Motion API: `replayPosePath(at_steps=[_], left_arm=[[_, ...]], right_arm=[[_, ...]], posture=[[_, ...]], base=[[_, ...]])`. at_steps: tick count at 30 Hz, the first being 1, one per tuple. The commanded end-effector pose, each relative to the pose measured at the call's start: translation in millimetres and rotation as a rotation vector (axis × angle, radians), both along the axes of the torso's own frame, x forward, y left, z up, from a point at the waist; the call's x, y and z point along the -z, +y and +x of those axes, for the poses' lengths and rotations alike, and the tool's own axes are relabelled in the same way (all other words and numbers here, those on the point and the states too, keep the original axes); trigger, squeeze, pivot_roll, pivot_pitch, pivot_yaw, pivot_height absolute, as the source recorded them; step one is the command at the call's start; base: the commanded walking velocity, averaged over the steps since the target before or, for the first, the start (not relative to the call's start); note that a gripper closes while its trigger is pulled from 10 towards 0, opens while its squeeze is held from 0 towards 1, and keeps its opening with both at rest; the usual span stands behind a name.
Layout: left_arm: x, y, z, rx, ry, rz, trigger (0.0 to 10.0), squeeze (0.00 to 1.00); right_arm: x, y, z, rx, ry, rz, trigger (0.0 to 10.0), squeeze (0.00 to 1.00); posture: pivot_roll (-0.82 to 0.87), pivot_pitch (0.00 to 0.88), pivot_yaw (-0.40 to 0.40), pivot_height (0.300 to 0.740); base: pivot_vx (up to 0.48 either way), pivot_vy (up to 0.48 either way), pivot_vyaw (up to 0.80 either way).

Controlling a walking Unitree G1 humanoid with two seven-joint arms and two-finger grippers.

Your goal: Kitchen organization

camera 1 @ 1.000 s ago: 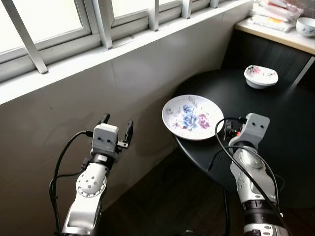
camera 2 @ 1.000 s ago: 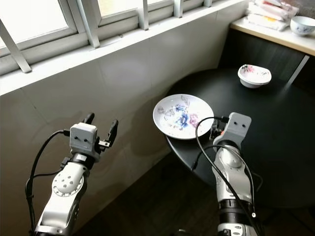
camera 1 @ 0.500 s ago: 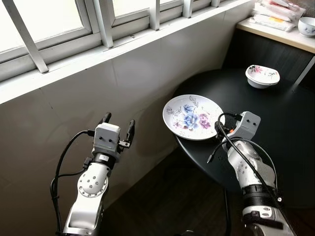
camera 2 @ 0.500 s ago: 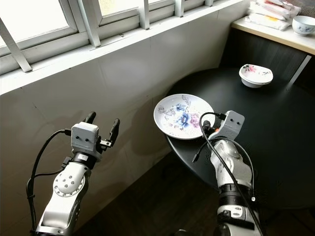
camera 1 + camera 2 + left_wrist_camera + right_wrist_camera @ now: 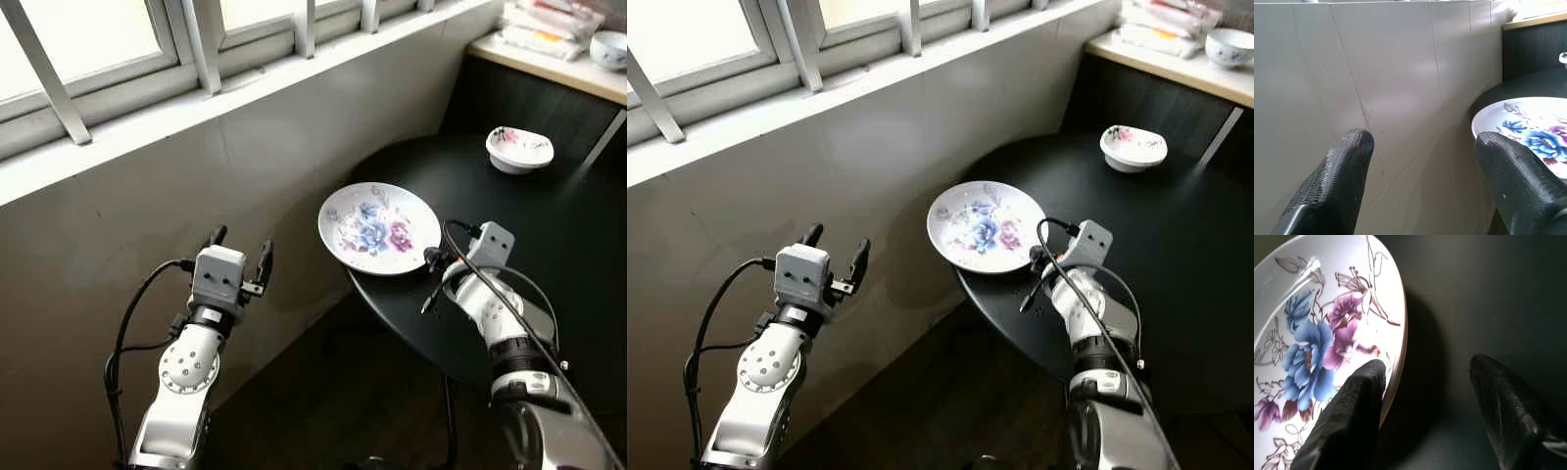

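Note:
A white plate point(image 5: 380, 227) painted with blue and purple flowers lies at the near left edge of a round black table point(image 5: 563, 230). My right gripper point(image 5: 431, 259) is low over the table at the plate's right rim. It is open point(image 5: 1430, 367), with one finger point(image 5: 1354, 406) over the plate's rim point(image 5: 1398, 333) and the other above bare tabletop. A small flowered bowl point(image 5: 519, 149) stands at the table's far side. My left gripper point(image 5: 242, 245) is open and holds nothing, raised in front of the grey wall point(image 5: 1400, 73), left of the plate point(image 5: 1528, 132).
A window sill point(image 5: 245, 83) runs above the wall. At the back right, a pale counter point(image 5: 549, 61) carries packets and a small bowl point(image 5: 609, 49). Dark floor point(image 5: 343, 401) lies below the table's near edge.
My right gripper has reached forward and down to the plate's right rim. The left arm has barely moved. The view has shifted slightly.

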State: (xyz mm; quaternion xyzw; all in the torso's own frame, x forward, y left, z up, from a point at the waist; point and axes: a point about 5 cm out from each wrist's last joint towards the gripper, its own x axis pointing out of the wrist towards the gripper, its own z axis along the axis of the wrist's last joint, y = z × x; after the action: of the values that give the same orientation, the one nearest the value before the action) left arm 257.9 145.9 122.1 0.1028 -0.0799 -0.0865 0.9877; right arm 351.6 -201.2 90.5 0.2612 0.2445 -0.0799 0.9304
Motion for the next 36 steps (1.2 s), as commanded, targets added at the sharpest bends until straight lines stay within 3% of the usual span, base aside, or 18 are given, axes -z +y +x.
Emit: replayPosePath(at_steps=[1, 14, 15, 16, 17, 18, 26, 32, 36], left_arm=[[-1.8, -1.2, 0.2, -0.001, -0.002, 0.008, 10.0, 0.0], [-1.3, -0.8, 0.0, -0.009, -0.003, 0.016, 10.0, 0.0], [-1.0, -0.8, -0.1, -0.01, -0.002, 0.017, 10.0, 0.0], [-0.8, -0.7, -0.2, -0.011, -0.001, 0.018, 10.0, 0.0], [-0.8, -0.7, -0.2, -0.011, -0.001, 0.018, 10.0, 0.0], [-0.7, -0.7, -0.2, -0.012, 0.0, 0.019, 10.0, 0.0], [-0.3, -0.4, 0.4, -0.012, 0.002, 0.023, 10.0, 0.0], [-0.3, -1.4, 0.6, -0.008, 0.001, 0.022, 10.0, 0.0], [-0.4, -1.9, 0.3, -0.01, 0.0, 0.019, 10.0, 0.0]], right_arm=[[7.9, 2.0, -1.5, -0.017, 0.047, 0.028, 10.0, 0.0], [3.4, 2.2, 7.9, 0.004, 0.062, 0.068, 10.0, 0.0], [6.2, 0.4, 6.4, 0.048, 0.08, 0.093, 4.7, 0.0], [8.9, -1.1, 4.7, 0.085, 0.096, 0.111, 3.3, 0.0], [8.9, -1.1, 4.7, 0.085, 0.096, 0.111, 3.3, 0.0], [11.3, -4.0, 3.0, 0.132, 0.106, 0.116, 0.0, 0.0], [7.9, -7.0, -0.9, 0.281, 0.121, 0.104, 0.0, 0.0], [-11.6, -6.3, -10.4, 0.416, 0.09, 0.04, 0.0, 0.0], [-26.8, -2.4, -25.4, 0.493, 0.075, -0.017, 0.0, 0.0]], posture=[[0.02, 0.047, -0.028, 0.74], [0.03, 0.049, -0.033, 0.74], [0.03, 0.051, -0.034, 0.74], [0.03, 0.051, -0.034, 0.74], [0.03, 0.051, -0.034, 0.74], [0.03, 0.051, -0.034, 0.74], [0.02, 0.054, -0.03, 0.74], [0.01, 0.053, -0.03, 0.74], [0.01, 0.056, -0.032, 0.74]], base=[[0.0, 0.0, 0.0], [0.0, 0.0, 0.0], [0.0, 0.0, 0.0], [0.0, 0.0, 0.0], [0.0, 0.0, 0.0], [0.0, 0.0, 0.0], [0.0, 0.0, 0.0], [0.0, 0.0, 0.0], [0.0, 0.0, 0.0]])
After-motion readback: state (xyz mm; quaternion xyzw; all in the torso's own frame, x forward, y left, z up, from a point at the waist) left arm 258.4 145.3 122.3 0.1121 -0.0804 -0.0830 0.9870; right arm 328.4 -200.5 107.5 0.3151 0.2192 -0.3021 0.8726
